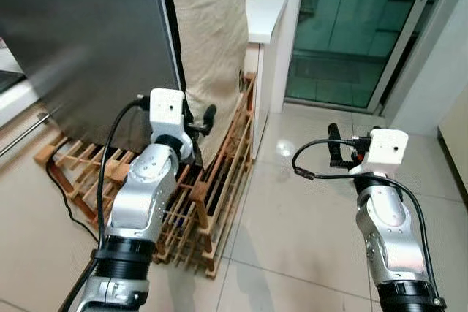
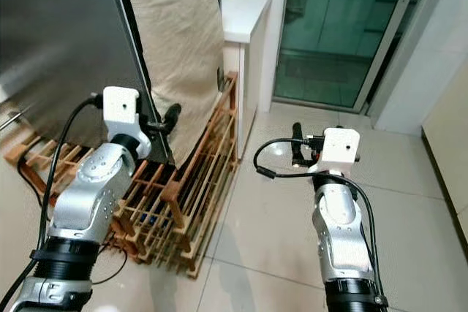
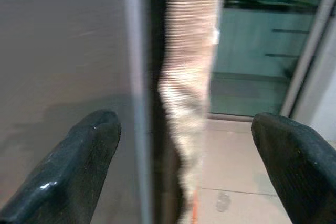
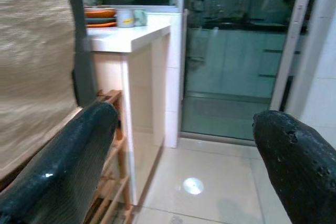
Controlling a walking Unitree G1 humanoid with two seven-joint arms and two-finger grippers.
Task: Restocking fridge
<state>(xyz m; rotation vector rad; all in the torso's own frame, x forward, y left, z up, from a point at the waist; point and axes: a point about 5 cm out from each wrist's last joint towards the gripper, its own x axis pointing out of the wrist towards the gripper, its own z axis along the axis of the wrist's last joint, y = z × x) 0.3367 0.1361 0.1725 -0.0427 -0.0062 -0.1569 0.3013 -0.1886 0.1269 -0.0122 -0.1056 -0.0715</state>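
upright fridge door edge between left gripper fingers.

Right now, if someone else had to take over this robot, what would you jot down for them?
Left gripper: open, empty, raised at the edge of the grey fridge door, one finger on each side of that edge in the wrist view.
Right gripper: open, empty, held out over the tiled floor, pointing toward the glass door.
Nearby: a wooden rack under the fridge, a beige cloth hanging beside it, a white counter with dishes.
Done: nothing visibly stocked.
Left: probably open the door, then fetch and load items.
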